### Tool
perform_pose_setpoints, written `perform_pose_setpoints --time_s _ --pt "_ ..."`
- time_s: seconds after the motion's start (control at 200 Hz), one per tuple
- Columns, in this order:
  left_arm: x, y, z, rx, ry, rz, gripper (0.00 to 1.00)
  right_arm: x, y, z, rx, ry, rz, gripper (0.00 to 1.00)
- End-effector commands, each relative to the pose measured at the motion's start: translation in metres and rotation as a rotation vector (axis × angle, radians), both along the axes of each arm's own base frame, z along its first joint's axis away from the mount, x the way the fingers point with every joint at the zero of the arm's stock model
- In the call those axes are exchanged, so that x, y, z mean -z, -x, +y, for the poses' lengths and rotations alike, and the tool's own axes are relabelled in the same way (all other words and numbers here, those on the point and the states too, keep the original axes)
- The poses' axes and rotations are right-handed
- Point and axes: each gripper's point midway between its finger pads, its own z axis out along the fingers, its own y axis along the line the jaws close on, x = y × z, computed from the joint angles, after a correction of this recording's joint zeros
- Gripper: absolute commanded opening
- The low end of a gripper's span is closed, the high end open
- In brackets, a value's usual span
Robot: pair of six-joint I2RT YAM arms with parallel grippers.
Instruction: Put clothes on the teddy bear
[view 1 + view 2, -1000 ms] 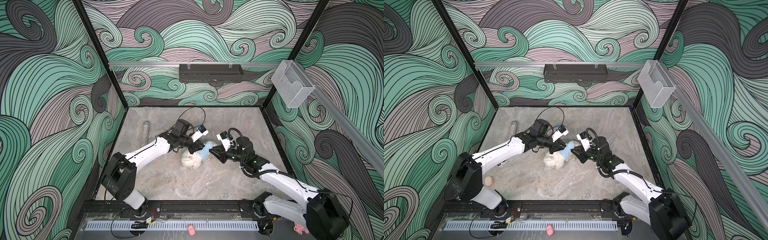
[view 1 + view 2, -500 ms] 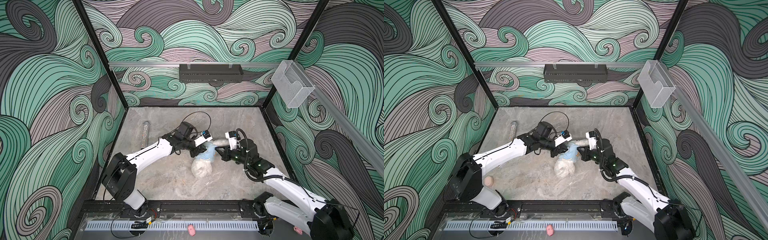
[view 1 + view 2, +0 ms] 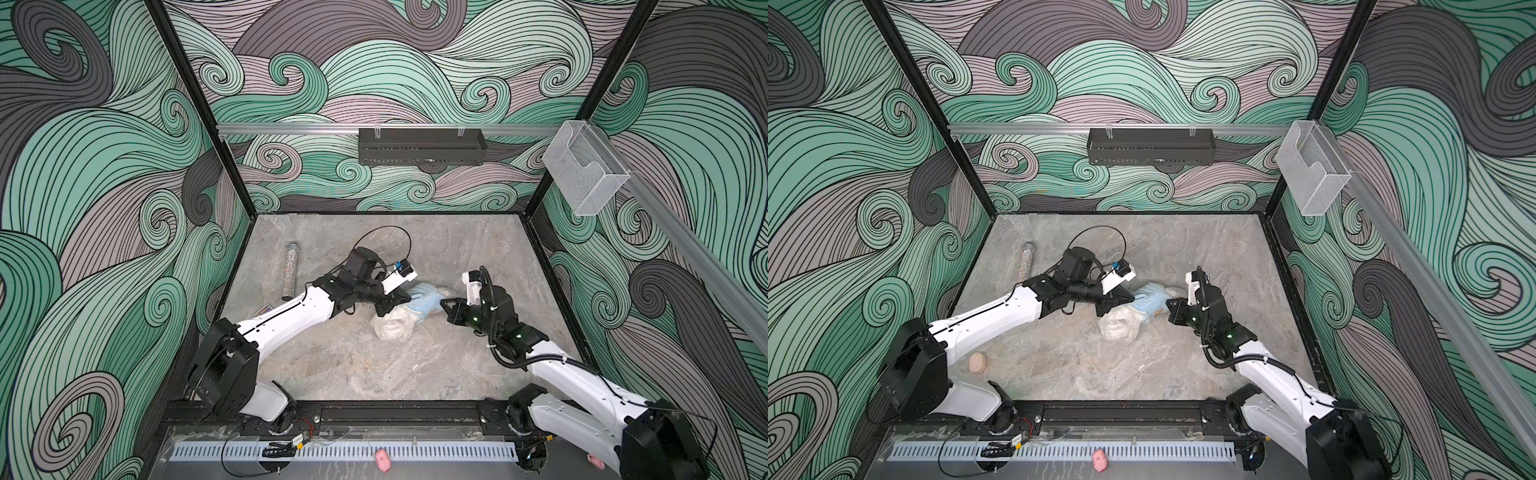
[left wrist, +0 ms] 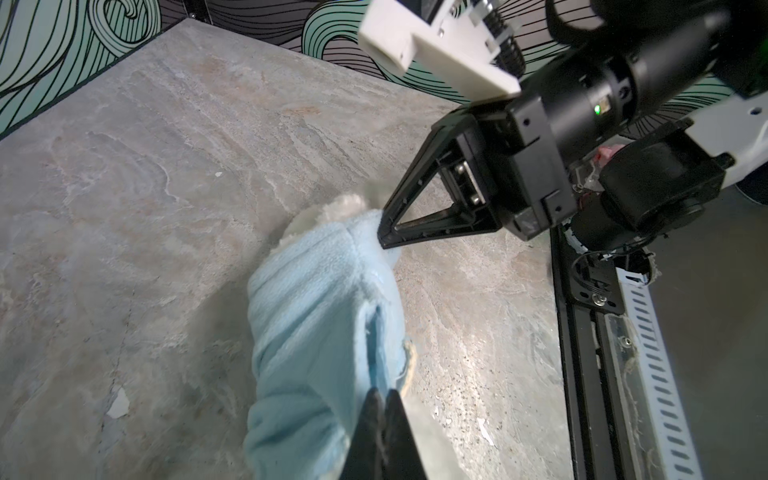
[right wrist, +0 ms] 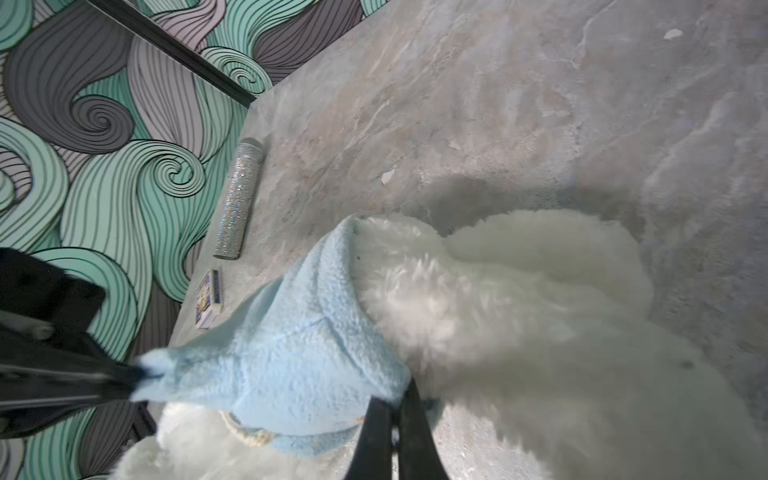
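The teddy bear (image 3: 392, 328) (image 3: 1119, 328) is a fluffy white plush at mid-table, with a light blue garment (image 3: 424, 301) (image 3: 1150, 301) partly over it. My left gripper (image 3: 409, 297) (image 3: 1133, 297) is shut on one edge of the garment (image 4: 324, 316). My right gripper (image 3: 444, 302) (image 3: 1169, 305) is shut on the opposite edge, so the cloth is stretched between the two. In the right wrist view, white fur (image 5: 519, 311) bulges out from under the blue cloth (image 5: 291, 357). I cannot tell whether the bear rests on the table.
A glittery tube (image 3: 291, 270) (image 5: 239, 199) and a small card box (image 3: 264, 309) lie near the left wall. A peach ball (image 3: 978, 362) sits by the left arm's base. Pink plush toys (image 3: 382, 459) (image 3: 594, 459) lie beyond the front rail. A black basket (image 3: 422, 147) hangs on the back wall.
The right gripper has closed on the garment's edge. Both grippers have kept their hold since, and the bear has shifted slightly to the right beneath them.
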Motion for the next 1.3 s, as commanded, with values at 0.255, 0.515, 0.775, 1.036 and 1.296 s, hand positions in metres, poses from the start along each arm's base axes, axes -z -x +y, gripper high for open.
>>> perform_pose_setpoints --time_s 0.255,0.515,0.775,1.036,1.296 --pt "-0.007 -0.01 0.001 -0.012 0.003 0.027 0.01 -0.009 -0.003 -0.009 -0.036 0.025 -0.187 0.0" --pt "-0.02 0.012 -0.02 0.036 -0.019 0.075 0.25 -0.035 0.008 0.014 -0.121 -0.095 -0.259 0.0" --pt "-0.008 0.021 -0.016 -0.178 -0.04 0.194 0.52 -0.036 0.007 0.019 -0.077 -0.077 -0.196 0.0" --pt "-0.015 0.033 -0.003 -0.299 -0.086 0.211 0.59 -0.037 0.005 0.034 -0.093 -0.053 -0.18 0.0" --pt "0.0 0.027 -0.01 -0.384 -0.167 0.167 0.89 -0.043 0.011 0.04 -0.096 -0.059 -0.185 0.0"
